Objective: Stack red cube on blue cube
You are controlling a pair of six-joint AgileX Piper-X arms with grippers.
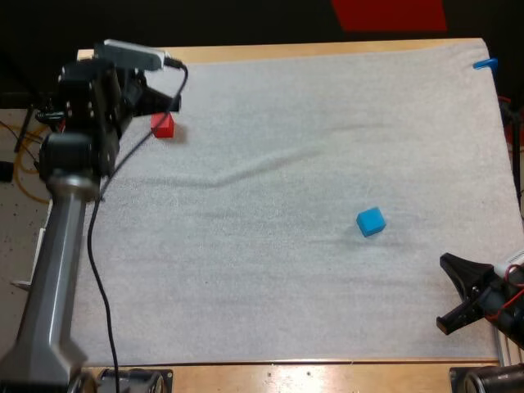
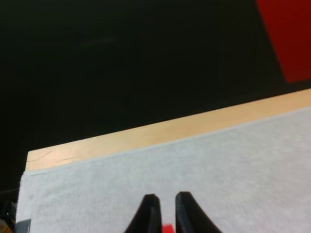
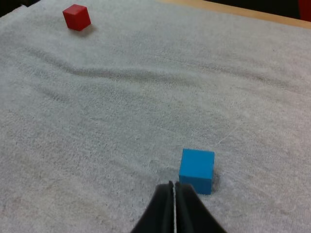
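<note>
White mat [image 1: 270, 278] covers most of the wooden table [image 1: 327, 375]; a shallow wrinkle runs across the mat's middle.

Red cube [image 1: 162, 124] sits on the mat near its far left corner. Seen from the right wrist camera it [image 3: 76, 17] rests flat with a small shadow and nothing pressing its sides.

Left gripper [image 1: 168, 105] hangs just beyond and above the red cube. In the left wrist view its fingers [image 2: 149, 213] stand slightly apart, and a sliver of red shows low in the narrow gap between them. Fingers open, not gripping.

Blue cube [image 1: 370, 221] lies right of centre, well apart from the red one.

Right gripper [image 1: 449, 293] is at the mat's near right corner. In its own wrist view the fingers [image 3: 163, 204] touch along a thin seam, closed on nothing, with the blue cube [image 3: 197, 170] just ahead of the tips.
</note>
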